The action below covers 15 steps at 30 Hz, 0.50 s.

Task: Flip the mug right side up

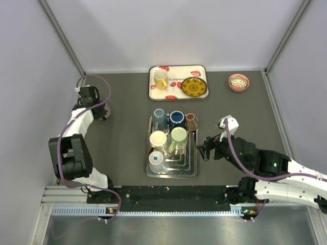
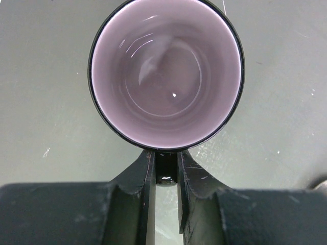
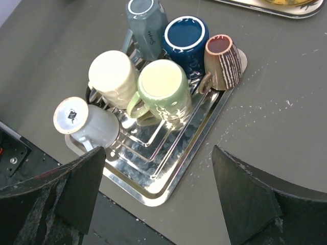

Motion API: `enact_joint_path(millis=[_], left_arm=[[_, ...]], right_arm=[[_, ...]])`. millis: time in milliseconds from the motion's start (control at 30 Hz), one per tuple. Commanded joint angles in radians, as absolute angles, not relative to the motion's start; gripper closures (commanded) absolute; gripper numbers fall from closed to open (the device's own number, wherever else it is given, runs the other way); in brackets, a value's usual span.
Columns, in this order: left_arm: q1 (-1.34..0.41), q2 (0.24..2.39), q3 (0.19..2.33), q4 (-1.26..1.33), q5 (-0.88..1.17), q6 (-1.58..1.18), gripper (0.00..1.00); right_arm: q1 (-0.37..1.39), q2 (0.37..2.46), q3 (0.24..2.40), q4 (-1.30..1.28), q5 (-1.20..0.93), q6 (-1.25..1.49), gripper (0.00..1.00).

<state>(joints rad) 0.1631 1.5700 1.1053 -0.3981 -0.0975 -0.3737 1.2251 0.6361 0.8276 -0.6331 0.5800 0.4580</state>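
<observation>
Overhead view of a dark grey table [image 1: 127, 92] with two robot arms mounted at the bottom edge.

Just above the bases, in the centre of the frame, a steel tray [image 1: 190, 172] held six mugs: a white one [image 1: 156, 159], a cream one [image 1: 158, 139], a green one [image 1: 179, 137], a grey-blue one [image 1: 159, 119], a dark blue one [image 1: 177, 118] and a brown striped one [image 1: 191, 120], overturned or on their sides.

The right gripper [image 1: 207, 148] sat just right of this tray, in the lower right of the frame. Its jaws were spread wide and held nothing.

The left gripper [image 1: 98, 110] reached to the upper left of the frame. In its wrist view, the fingers [image 2: 148, 173] were pinched on the handle of a black mug [image 2: 166, 76] with a pale lilac inside. The mug filled the upper centre of that view, its mouth facing the camera. Whether its base touched the table could not be seen.

At top centre lay a white, red-patterned tray [image 1: 152, 94] with a yellow mug [image 1: 161, 79] and a yellow plate [image 1: 194, 87]. A small bowl [image 1: 238, 81] sat to its right.
</observation>
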Motion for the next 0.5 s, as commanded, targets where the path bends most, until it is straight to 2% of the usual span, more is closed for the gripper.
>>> enact_joint_path(millis=[0, 267, 467], left_arm=[[0.155, 1.433, 1.078, -0.336, -0.071, -0.408, 1.0], [0.052, 1.217, 1.045, -0.383, -0.029, -0.463, 1.0], [-0.139, 1.024, 1.028, -0.426, -0.052, -0.534, 1.0]], right_arm=[[1.215, 0.62, 0.815, -0.601, 0.566, 0.495, 0.15], [1.216, 0.655, 0.81, -0.531, 0.522, 0.508, 0.15], [1.215, 0.692, 0.83, -0.483, 0.502, 0.522, 0.15]])
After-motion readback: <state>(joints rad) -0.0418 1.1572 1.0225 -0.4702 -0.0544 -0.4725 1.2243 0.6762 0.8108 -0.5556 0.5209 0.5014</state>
